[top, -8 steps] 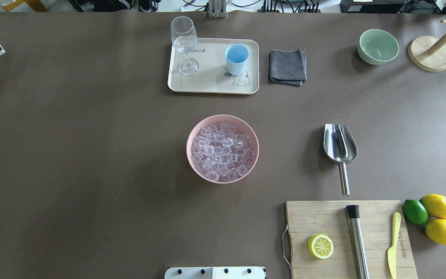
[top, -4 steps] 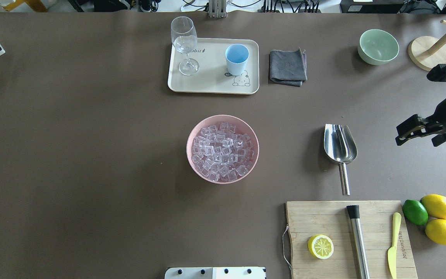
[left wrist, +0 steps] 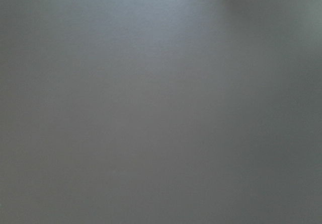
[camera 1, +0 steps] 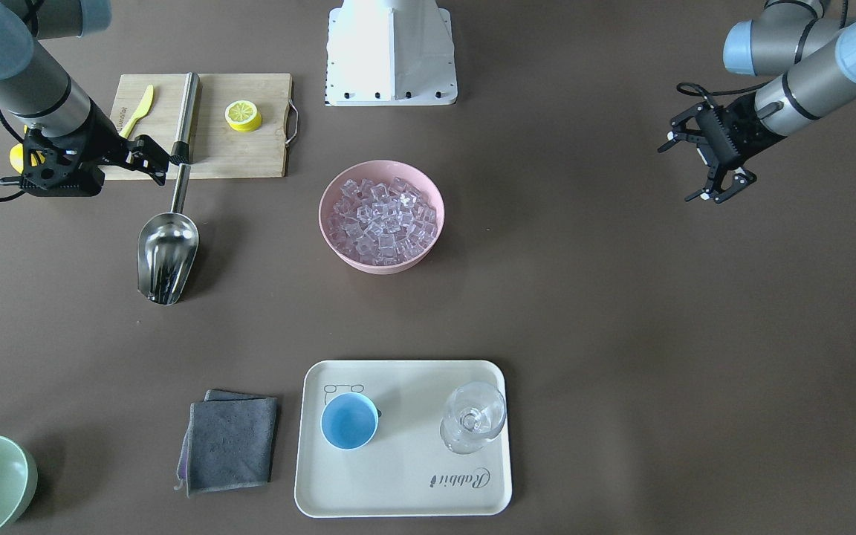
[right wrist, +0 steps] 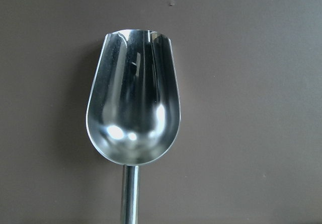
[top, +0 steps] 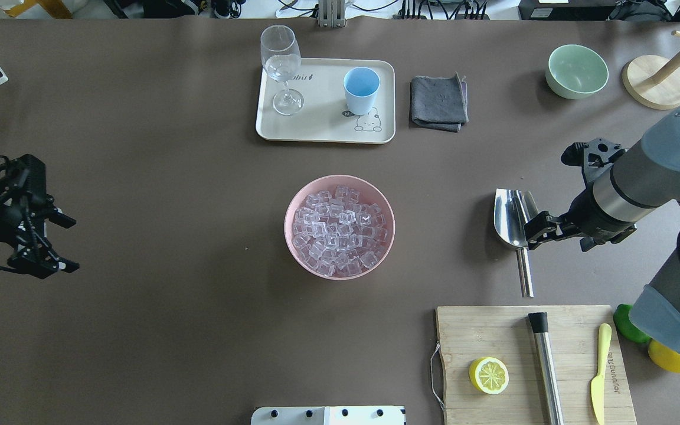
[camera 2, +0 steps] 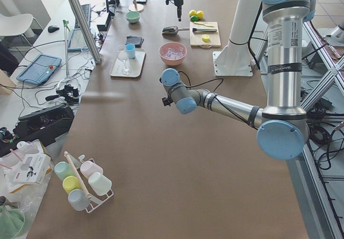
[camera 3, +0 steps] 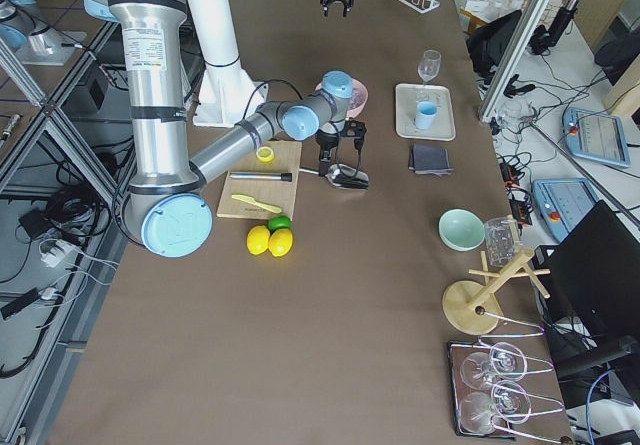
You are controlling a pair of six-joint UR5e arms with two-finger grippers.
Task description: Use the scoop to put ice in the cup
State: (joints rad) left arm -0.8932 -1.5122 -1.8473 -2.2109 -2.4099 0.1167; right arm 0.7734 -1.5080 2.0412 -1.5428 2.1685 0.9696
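The steel scoop [top: 517, 219] lies on the table right of centre, trough towards the far side; it also shows in the front view [camera 1: 166, 253] and fills the right wrist view [right wrist: 133, 98]. My right gripper [top: 538, 230] is open and hovers just above the scoop's handle, not touching it [camera 1: 157, 160]. The ice [top: 339, 227] is heaped in a pink bowl [top: 293, 200] at the table's centre. The light-blue cup [top: 361, 88] stands empty on a cream tray [top: 322, 127] at the far side. My left gripper [top: 68, 245] is open and empty at the far left.
A wine glass [top: 281, 65] shares the tray. A grey cloth [top: 438, 101] and a green bowl [top: 576, 71] lie further right. A cutting board [top: 493, 330] with a lemon half, a metal rod and a yellow knife sits near the scoop's handle. The left wrist view shows only table.
My right arm has come in from the right edge and moved left over the scoop. My left gripper has come into view at the left edge. The scoop has not moved.
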